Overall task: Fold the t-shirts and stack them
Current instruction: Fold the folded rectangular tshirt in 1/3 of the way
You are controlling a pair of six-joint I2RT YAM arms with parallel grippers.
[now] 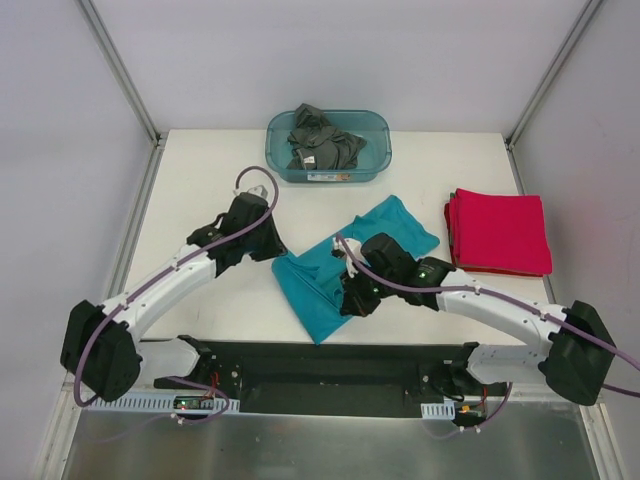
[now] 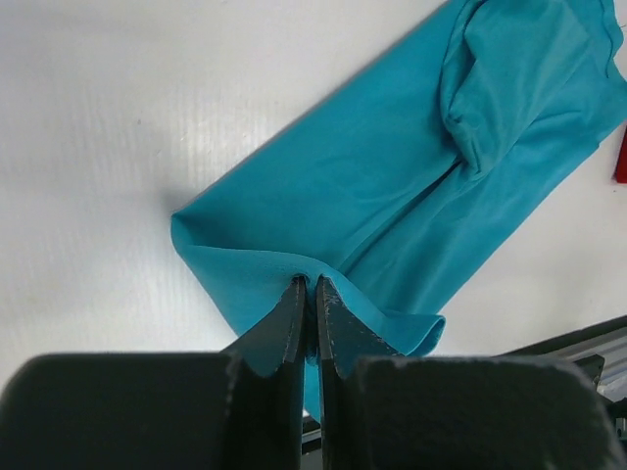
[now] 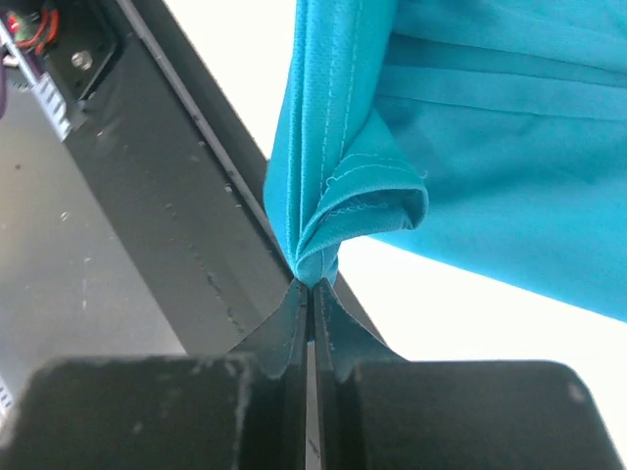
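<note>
Where the translucent blue-green plastic tub (image 1: pixel 328 147) stands at the far edge of the white tabletop (image 1: pixel 200 190), it holds a crumpled heap of dark grey t-shirts (image 1: pixel 322 142), unfolded and rising slightly above its rim. To the right, well apart from the tub, crimson t-shirts (image 1: pixel 498 232) lie as a squared, flat-folded stack directly on the tabletop. The teal-blue t-shirt (image 1: pixel 305 290) lies between the two arms near the tabletop's front edge, spread as a long diagonal band with soft creases and a bunched far end. The left gripper (image 2: pixel 308 286) has its jaws clenched on a smooth folded edge at the band's near left corner, the cloth curling up over the dark fingertips. The right gripper (image 3: pixel 312 286) has its jaws pinched on a hemmed corner, where a double row of stitching and a fine mesh-like knit show; the fabric gathers into a small rolled fold just above the grip. Beneath that corner runs the black mounting rail (image 3: pixel 147 196) at the near edge.
</note>
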